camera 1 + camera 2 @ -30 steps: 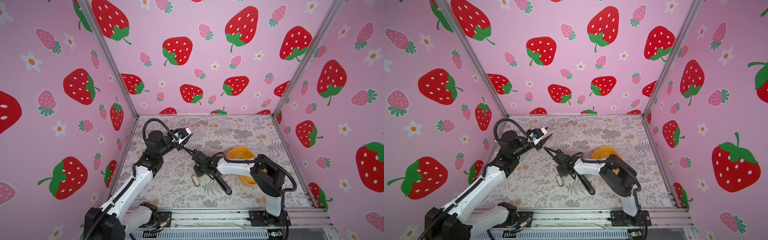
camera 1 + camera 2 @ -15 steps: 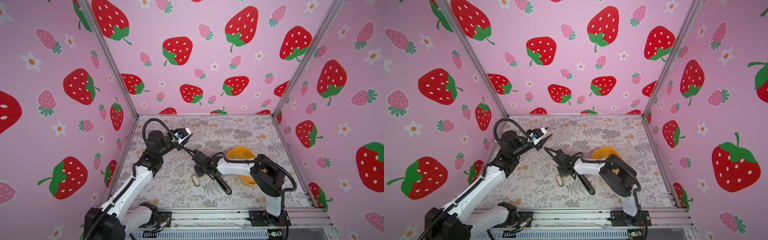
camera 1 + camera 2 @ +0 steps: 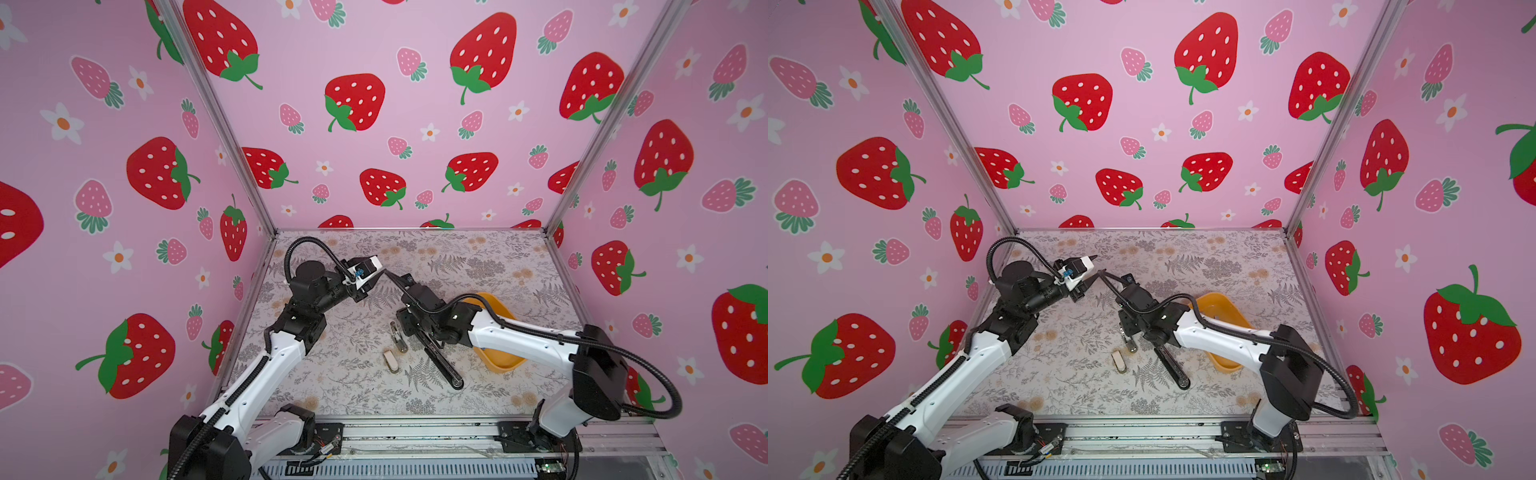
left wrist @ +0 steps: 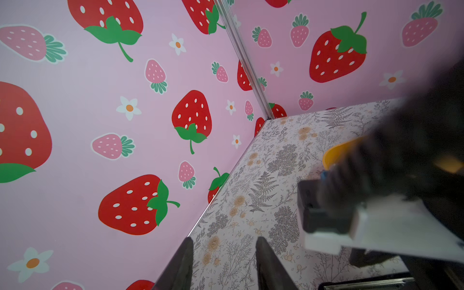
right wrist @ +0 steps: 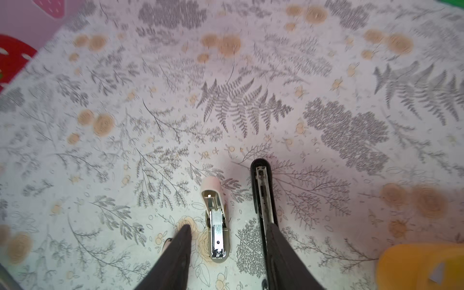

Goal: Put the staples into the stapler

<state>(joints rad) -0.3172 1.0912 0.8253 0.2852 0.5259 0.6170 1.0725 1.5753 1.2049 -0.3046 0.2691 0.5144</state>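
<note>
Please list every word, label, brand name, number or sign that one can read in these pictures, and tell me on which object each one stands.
No text can be read in any view.
The black stapler: no marking legible.
The small beige stapler: no marking legible.
The yellow bowl: a pale triangle shape, no letters.
The walls: only strawberries and flowers, no words.

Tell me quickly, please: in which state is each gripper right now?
Left gripper: open, empty.
Right gripper: open, well above the small beige plastic piece with a metal channel, not gripping it.
</note>
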